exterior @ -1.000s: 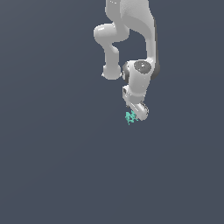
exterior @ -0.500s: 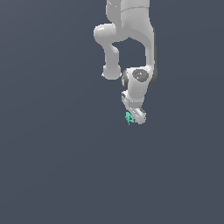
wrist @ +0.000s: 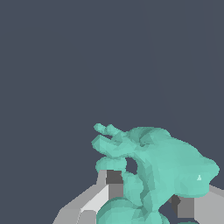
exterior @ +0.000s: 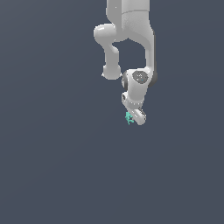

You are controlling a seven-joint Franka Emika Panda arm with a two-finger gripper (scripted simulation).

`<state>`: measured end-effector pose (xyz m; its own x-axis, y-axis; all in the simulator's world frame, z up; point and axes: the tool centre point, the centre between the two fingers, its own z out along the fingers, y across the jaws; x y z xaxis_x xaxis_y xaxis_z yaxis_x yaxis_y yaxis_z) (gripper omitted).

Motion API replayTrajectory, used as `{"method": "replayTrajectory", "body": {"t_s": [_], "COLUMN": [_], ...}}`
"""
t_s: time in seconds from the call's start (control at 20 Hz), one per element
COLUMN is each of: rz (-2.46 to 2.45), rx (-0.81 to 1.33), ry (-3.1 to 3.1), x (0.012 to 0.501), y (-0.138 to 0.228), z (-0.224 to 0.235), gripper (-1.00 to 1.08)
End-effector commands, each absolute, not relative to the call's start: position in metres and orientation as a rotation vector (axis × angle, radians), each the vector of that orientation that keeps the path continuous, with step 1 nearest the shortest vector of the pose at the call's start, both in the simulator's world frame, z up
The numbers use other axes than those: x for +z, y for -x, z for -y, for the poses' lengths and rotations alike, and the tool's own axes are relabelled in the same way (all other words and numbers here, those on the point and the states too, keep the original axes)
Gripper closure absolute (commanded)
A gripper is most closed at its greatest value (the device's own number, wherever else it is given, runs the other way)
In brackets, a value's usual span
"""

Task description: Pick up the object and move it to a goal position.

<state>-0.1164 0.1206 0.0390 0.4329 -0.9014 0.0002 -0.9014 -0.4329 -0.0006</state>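
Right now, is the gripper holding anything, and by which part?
Yes. The gripper holds the small teal piece between its fingers. They close on its lower part; the exact contact spot is hidden.

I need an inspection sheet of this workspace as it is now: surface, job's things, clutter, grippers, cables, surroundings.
Surface: plain dark grey ground, no marks seen.
Job's things: teal object, small and spiky; it sits between the fingers in the wrist view.
Clutter: nothing seen.
Grippers: gripper shut on the teal object, at the end of the white arm.
Cables: nothing seen.
Surroundings: nothing seen; no goal marker visible.
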Motion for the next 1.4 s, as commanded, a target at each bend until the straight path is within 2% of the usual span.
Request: {"method": "replayTrajectory", "body": {"t_s": [0.0,0.7,1.35], "rz": [-1.673,-1.672,-1.673], "rx": [0.000,0.000,0.002], "ry": [2.659,2.658,2.656], "x": [0.039,0.060,0.151], "y": [0.117,0.119,0.128], "z": [-0.121,-0.108,-0.055], "gripper": [1.08,1.08,1.08]}}
